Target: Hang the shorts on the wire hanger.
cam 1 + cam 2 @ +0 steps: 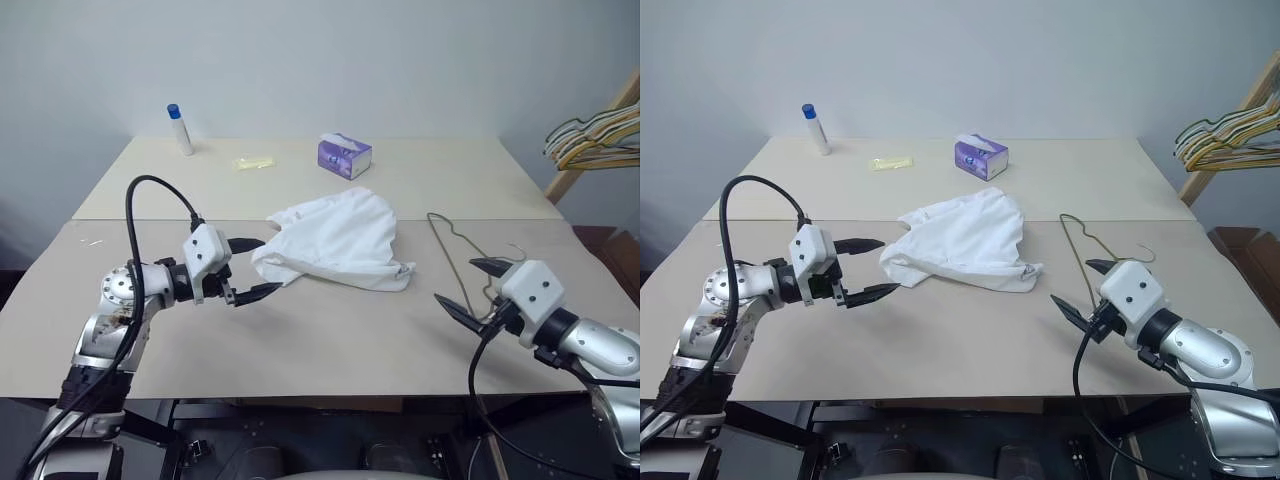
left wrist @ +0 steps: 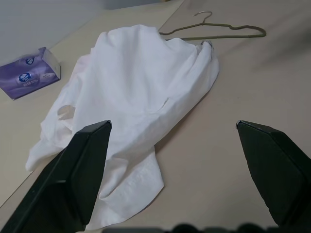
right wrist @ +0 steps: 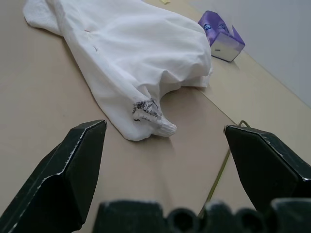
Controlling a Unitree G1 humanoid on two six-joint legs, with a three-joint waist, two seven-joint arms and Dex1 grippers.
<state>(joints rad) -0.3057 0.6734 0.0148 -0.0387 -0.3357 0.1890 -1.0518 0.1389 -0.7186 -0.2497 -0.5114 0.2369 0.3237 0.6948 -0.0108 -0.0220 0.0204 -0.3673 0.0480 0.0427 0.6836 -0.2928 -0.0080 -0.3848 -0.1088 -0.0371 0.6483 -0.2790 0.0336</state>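
Soft white cloth shorts [image 1: 340, 238]; thin metal hanger [image 1: 457, 245]

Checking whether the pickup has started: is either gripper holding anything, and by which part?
Nothing is held. The left gripper and right gripper are both open and clear of the shorts and the wire hanger.

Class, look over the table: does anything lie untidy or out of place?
Yes. The shorts lie crumpled in a heap mid-table rather than flat, and the wire hanger lies bare on the table beside them, nothing hung on it.
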